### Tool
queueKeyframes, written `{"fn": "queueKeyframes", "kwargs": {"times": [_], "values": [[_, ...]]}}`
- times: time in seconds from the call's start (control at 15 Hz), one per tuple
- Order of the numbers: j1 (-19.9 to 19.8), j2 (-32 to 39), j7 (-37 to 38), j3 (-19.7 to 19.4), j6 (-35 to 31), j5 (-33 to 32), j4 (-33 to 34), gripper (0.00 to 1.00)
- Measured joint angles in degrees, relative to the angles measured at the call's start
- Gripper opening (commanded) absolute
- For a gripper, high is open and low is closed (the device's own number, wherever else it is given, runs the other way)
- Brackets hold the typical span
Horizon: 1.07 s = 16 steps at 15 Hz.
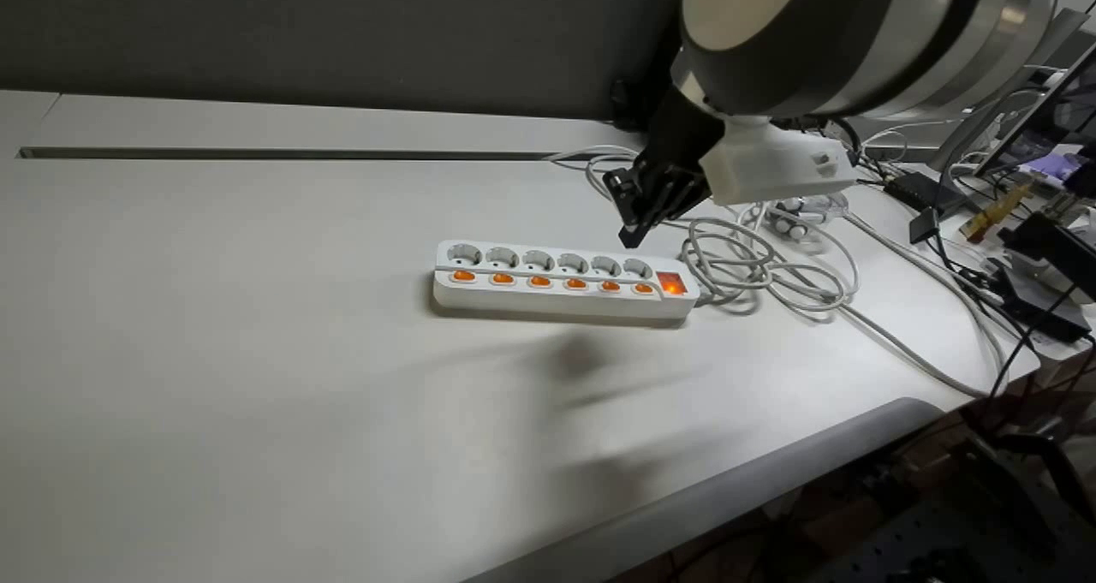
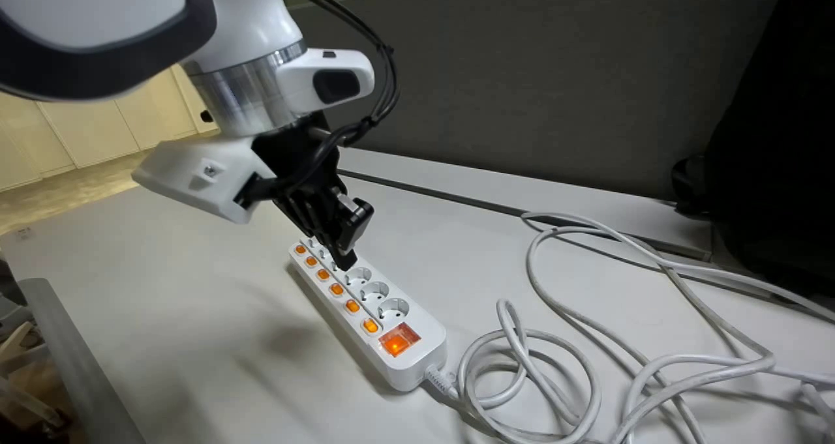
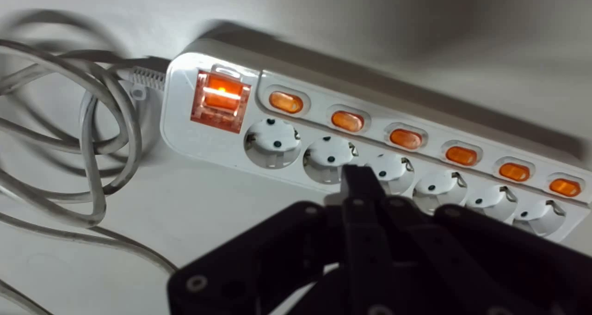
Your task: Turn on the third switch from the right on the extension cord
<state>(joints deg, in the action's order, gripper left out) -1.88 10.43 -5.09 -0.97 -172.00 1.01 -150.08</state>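
Note:
The extension cord is a long white strip with round sockets, lying flat on the table, seen in both exterior views (image 1: 556,309) (image 2: 417,346) and the wrist view (image 3: 185,139). The third switch, a small orange rocker counted from the cable end, shows in both exterior views (image 1: 575,284) (image 2: 336,289) and the wrist view (image 3: 406,138). I cannot tell its on or off position. My gripper (image 1: 632,223) (image 2: 349,242) is shut and empty, its tips above the strip, apart from it. In the wrist view the gripper (image 3: 365,181) overlaps the second and third sockets from the cable end.
A larger lit red switch (image 1: 671,283) (image 3: 221,101) sits at the strip's cable end. Loose white cables (image 1: 745,262) (image 2: 535,379) coil beside that end. A dark panel (image 1: 300,44) stands behind the table. Electronics and a monitor (image 1: 1045,112) are at the far side.

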Motion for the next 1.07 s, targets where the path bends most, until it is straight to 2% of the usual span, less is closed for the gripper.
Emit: {"fn": "queueKeyframes", "kwargs": {"times": [1.07], "values": [[0.7, 6.9, 0.2, -0.5, -6.4, 0.0, -0.7, 0.0]]}}
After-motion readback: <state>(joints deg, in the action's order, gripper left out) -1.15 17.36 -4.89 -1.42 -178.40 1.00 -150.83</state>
